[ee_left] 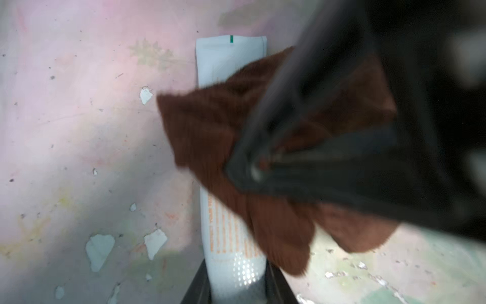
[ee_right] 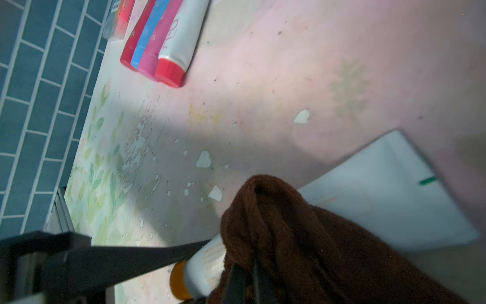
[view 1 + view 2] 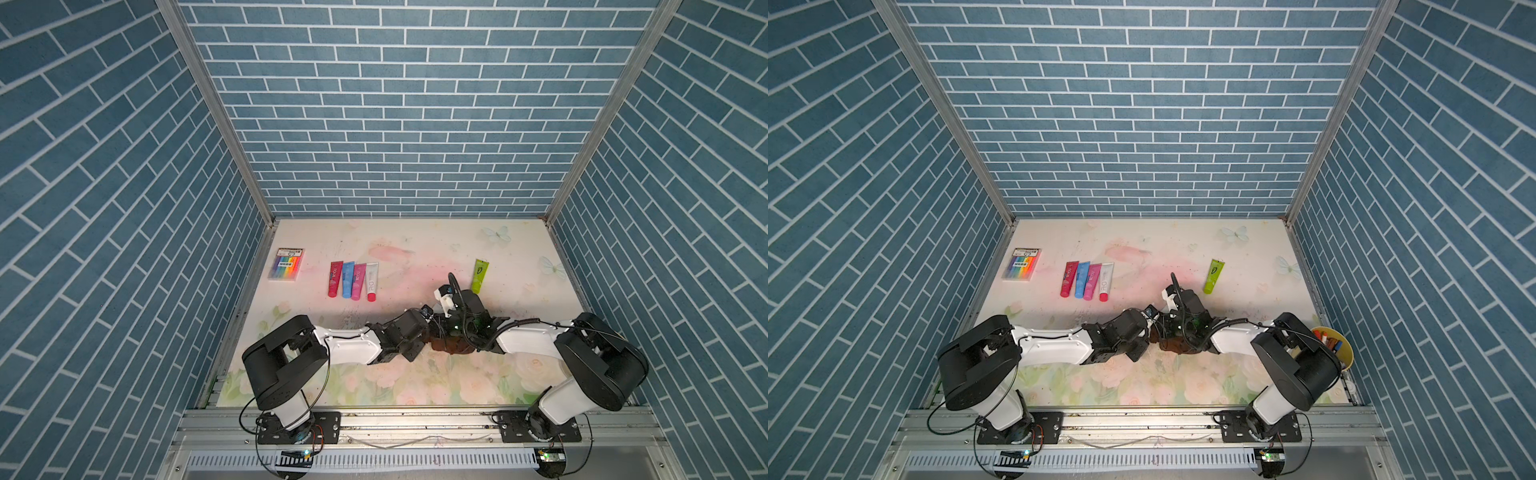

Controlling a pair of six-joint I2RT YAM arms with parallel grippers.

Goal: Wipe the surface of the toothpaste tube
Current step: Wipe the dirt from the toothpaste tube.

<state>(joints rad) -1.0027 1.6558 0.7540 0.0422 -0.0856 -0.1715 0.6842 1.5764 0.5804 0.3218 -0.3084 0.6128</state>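
A white toothpaste tube [image 1: 228, 237] with orange print and an orange cap [image 2: 177, 281] lies on the flowered table. My left gripper [image 1: 236, 292] is shut on the tube near its cap end, one jaw on each side. A brown cloth [image 1: 207, 126] is draped across the tube's middle, and my right gripper [image 2: 247, 284] is shut on a bunched fold of that cloth [image 2: 289, 237]. The tube's flat crimped end [image 2: 381, 189] sticks out past the cloth. In both top views the two wrists meet at mid-table over the cloth [image 3: 451, 345] [image 3: 1177, 345], and the tube is hidden beneath them.
Several coloured tubes [image 3: 353, 280] lie in a row at the back left, next to a marker box [image 3: 286, 264]. A green tube [image 3: 480, 275] lies behind the right wrist. A yellow cup of pens [image 3: 1335, 345] stands by the right arm. The table [image 3: 415, 249] covering is flaked.
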